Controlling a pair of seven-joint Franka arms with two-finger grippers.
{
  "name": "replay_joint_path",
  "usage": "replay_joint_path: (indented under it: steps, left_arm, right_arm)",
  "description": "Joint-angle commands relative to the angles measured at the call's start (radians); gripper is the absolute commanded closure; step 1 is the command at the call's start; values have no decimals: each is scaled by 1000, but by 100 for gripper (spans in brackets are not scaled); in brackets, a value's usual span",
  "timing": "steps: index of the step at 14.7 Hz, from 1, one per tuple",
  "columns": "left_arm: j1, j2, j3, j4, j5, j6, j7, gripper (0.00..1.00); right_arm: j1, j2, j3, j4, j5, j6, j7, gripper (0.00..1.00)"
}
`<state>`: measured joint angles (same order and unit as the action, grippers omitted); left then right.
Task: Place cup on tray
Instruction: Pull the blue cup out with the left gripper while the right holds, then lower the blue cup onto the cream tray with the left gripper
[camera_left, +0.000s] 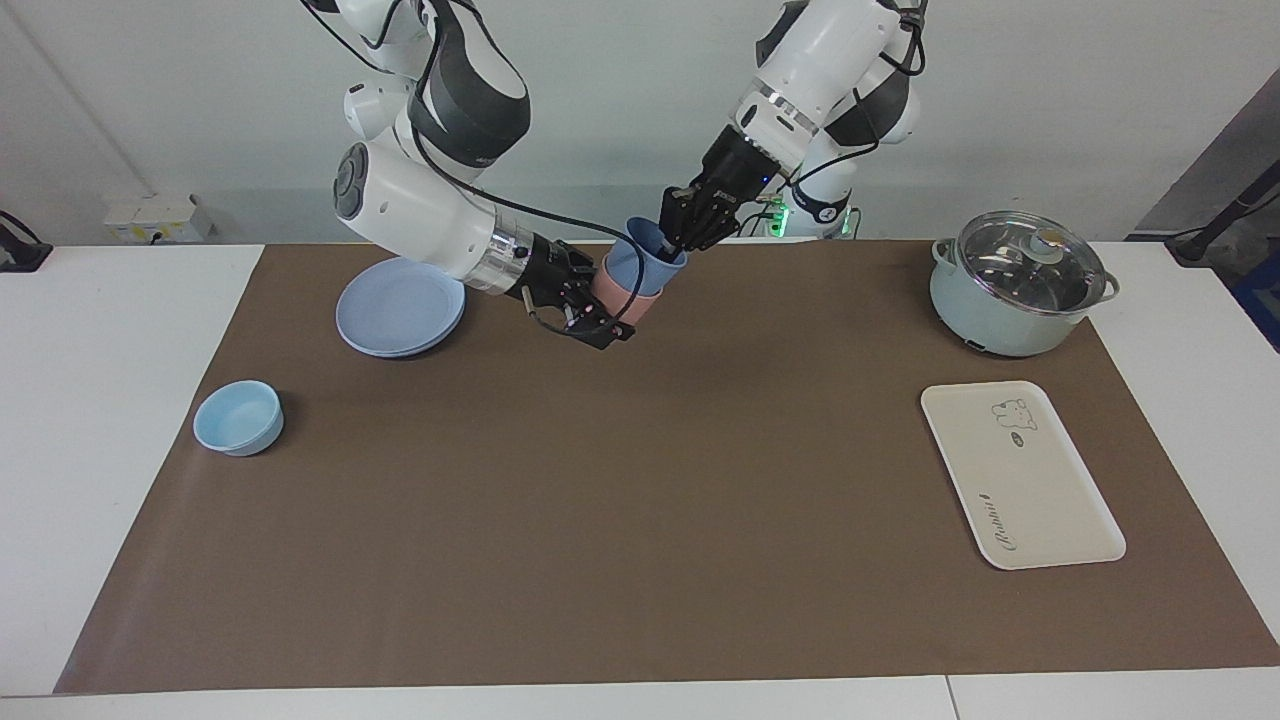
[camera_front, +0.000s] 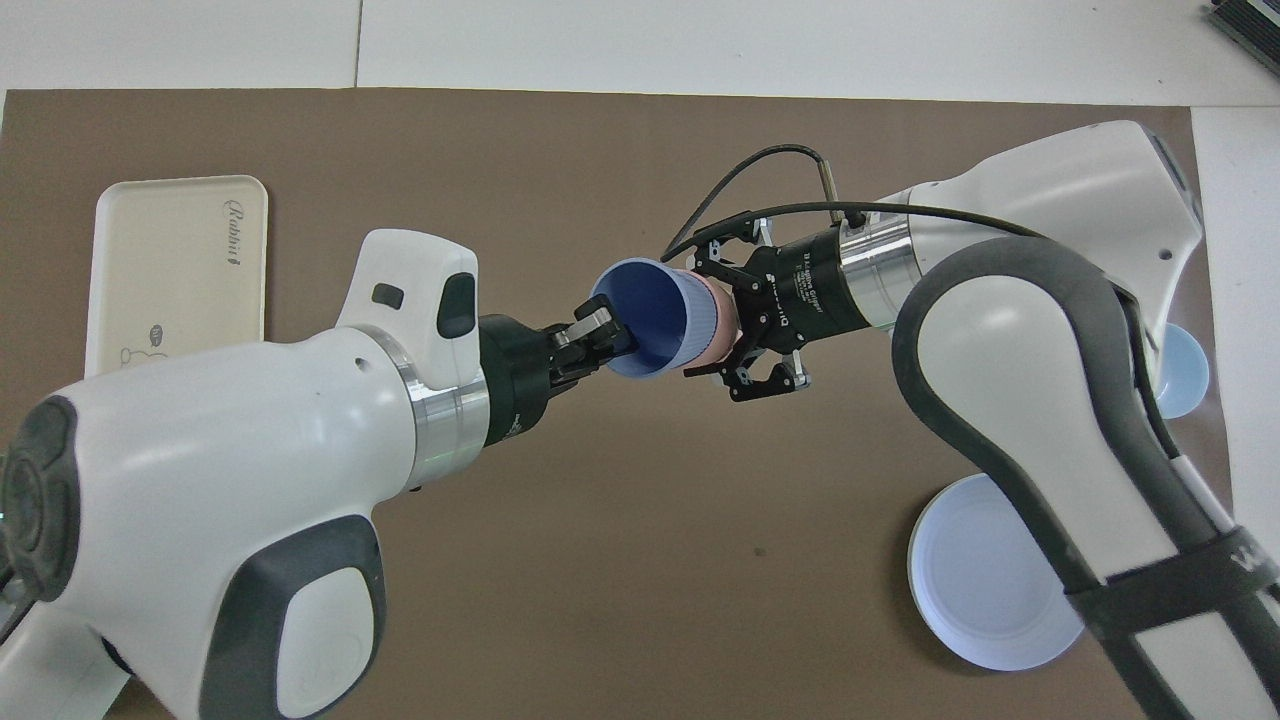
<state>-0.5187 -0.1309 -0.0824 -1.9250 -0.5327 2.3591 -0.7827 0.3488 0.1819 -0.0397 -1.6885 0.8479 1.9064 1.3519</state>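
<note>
Cups nested in mid-air: right claw (camera_left: 600, 305) clamps pink tumbler (camera_left: 622, 297) as anchor; left claw (camera_left: 684, 238) pinches cup (camera_left: 648, 262) rim, we judge to separate it, tray (camera_left: 1020, 475) well apart.

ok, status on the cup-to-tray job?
Done: nothing placed; the tray is bare. In hand: the cup sits nested in the pink tumbler, both in the air. The right gripper grips the tumbler; the left gripper pinches the cup's rim. Left: pull them apart and carry the cup to the tray.
</note>
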Motion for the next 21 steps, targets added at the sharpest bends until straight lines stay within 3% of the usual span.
replay_joint_path:
  steps: [1,5,9,14,18,21]
  left_arm:
    - [52,-9,1,87,-15,-127,-10,100]
    - [164,-27,4,162,-15,-299,6,100]
    - [262,-41,9,143,-10,-337,42,100]
    - [445,-85,10,-27,69,-328,319,100]
    - [636,32,9,-37,102,-278,598,100]
    - [721,144,10,-28,152,-210,781,100]
  right_arm:
    - [-2,-21,4,-23,11,-3,12,100]
    - [-16,-22,0,-23,11,-38,7,100]
    - [-57,-22,-8,-26,26,-73,13,100]
    - [-249,-12,-8,-80,147,-147,-109,100]
    - [-346,72,-8,-105,227,-168,-293,100]
    - [-424,163,-6,-94,287,-171,-397,100]
